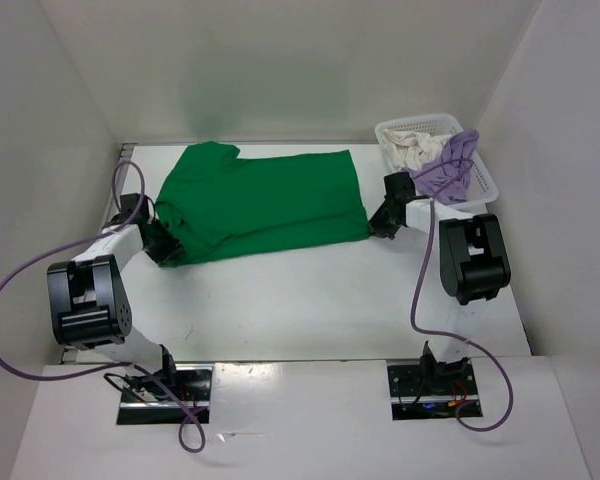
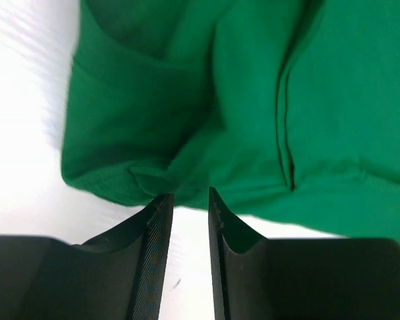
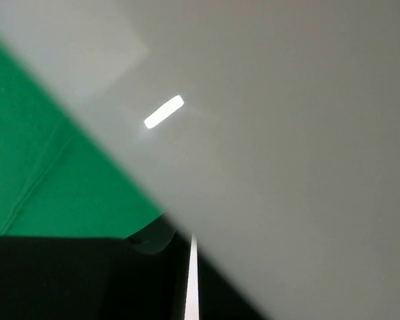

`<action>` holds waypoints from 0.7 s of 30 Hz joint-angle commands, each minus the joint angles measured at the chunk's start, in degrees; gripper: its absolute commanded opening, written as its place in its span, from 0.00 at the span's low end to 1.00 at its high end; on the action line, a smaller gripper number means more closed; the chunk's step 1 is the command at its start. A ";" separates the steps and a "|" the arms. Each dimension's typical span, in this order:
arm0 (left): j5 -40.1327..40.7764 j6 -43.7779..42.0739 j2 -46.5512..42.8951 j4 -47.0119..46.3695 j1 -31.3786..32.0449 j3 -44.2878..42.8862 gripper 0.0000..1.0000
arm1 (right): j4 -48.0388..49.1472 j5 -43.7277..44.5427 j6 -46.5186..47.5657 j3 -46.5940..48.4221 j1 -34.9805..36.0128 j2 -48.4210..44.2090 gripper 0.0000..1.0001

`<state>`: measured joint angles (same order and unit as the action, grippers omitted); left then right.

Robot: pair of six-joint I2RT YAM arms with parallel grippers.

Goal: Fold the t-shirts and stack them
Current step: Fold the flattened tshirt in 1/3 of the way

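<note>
Two claws work the near corners of the green t-shirt (image 1: 270, 200), which lies spread toward the far edge of the table (image 1: 310, 300). The left gripper (image 2: 185, 195) is narrowed to a slit at bunched cloth, pinching or not we cannot tell; the right gripper (image 3: 184, 230) is closed to a sliver. It looks limp, light cloth — we'd take corners and hems. In the far right corner, the basket (image 1: 483, 182) holds the lavender t-shirt (image 1: 450, 165) and the cream t-shirt (image 1: 410, 148).

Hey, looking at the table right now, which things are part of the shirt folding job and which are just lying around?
For the job: green t-shirt, spread on the table; lavender t-shirt and cream t-shirt, both bunched in the white mesh basket.
Just there: the basket itself; purple cables.
</note>
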<state>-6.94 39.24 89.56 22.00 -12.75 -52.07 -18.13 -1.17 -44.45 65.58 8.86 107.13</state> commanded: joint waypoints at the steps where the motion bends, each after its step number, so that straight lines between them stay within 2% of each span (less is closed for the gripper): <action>1: 2.45 -0.92 2.28 -1.78 -0.78 -3.99 0.35 | -0.68 1.87 -2.22 -4.58 0.45 -4.20 0.04; 5: 2.46 -2.15 6.59 -1.78 -1.40 -8.04 0.36 | -2.60 3.01 -2.22 -8.71 0.45 -7.28 0.00; 14: 2.46 -3.91 12.74 -1.78 -1.40 -13.31 0.41 | -6.65 6.26 -2.75 -13.73 -0.07 -14.66 0.00; 18: 3.60 -5.05 10.38 -0.55 -1.40 -13.93 0.46 | -6.65 6.27 -2.75 -14.34 -0.60 -15.99 0.00; 21: 2.90 -5.05 3.54 -0.55 -1.40 -10.69 0.54 | -6.65 4.60 -1.96 -13.56 -0.60 -17.21 0.19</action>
<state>-4.14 35.90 99.55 21.41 -13.80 -63.35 -22.26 2.70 -46.15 52.05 8.58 93.10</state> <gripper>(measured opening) 0.527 0.154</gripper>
